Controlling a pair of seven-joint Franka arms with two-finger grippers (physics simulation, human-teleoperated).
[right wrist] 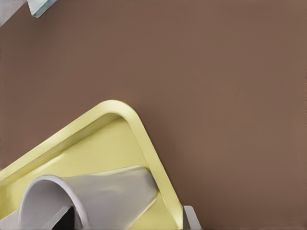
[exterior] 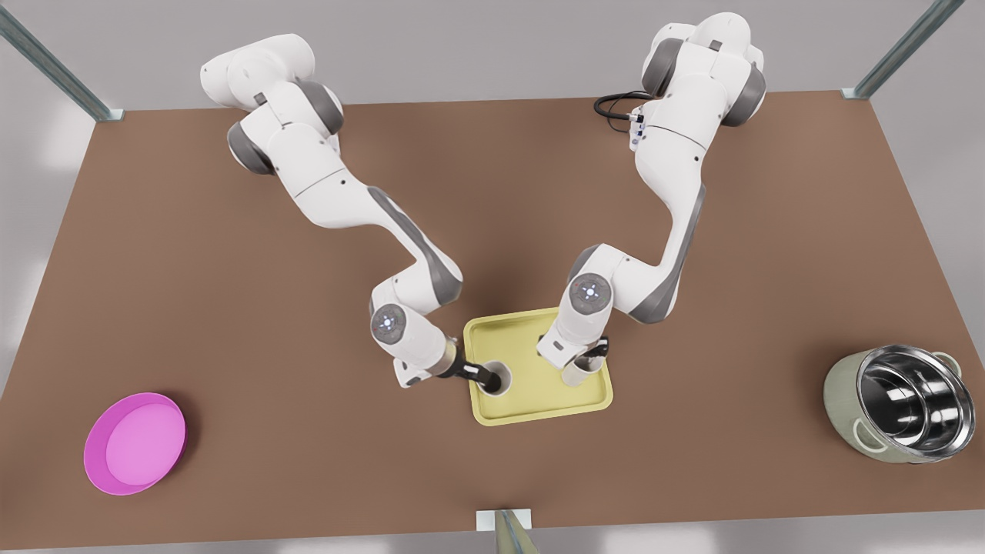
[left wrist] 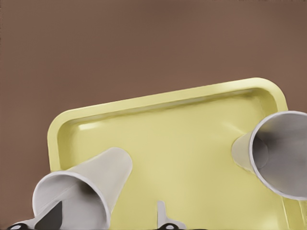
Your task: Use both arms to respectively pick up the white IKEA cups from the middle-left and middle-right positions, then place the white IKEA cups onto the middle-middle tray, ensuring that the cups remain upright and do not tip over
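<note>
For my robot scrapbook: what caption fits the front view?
Two grippers reach into white cups on the yellow tray.

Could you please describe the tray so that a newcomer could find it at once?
On the brown table, look near the front edge, midway between the pink dish and the steel pot. The tray is the flat pale yellow rectangle with rounded corners, the only thing carrying two white cups.

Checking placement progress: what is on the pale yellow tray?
Two plain white tapered cups stand on the pale yellow rectangular tray, each with a black gripper at its rim; their bases are hidden.
</note>
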